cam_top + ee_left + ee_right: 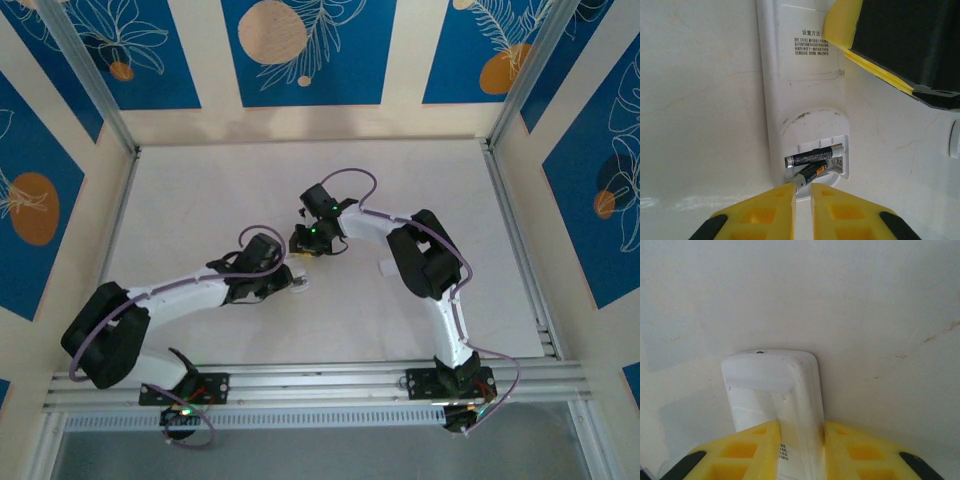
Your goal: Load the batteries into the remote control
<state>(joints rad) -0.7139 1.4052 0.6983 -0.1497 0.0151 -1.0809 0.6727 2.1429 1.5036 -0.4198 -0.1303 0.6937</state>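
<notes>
Half loaded, as far as you can judge: the small white elongated plastic remote control (790, 90) lies back-up on the white table (695, 100) with its battery bay (840, 142) open. One slim dark cylindrical battery (815, 155) lies flat inside. The second dark battery (811, 172) sits tilted over the bay's near edge, not seated, so you have that one left to press home. Your left gripper (803, 192) is drawn nearly together, empty, by that battery's metal tip. Your right gripper (799, 432) is at one of the remote's long edges near the other end, steadying it. The left arm (180, 290) reaches in low from the left. The right arm (430, 260) folds at the elbow and bends in towards it, near the table's middle.
</notes>
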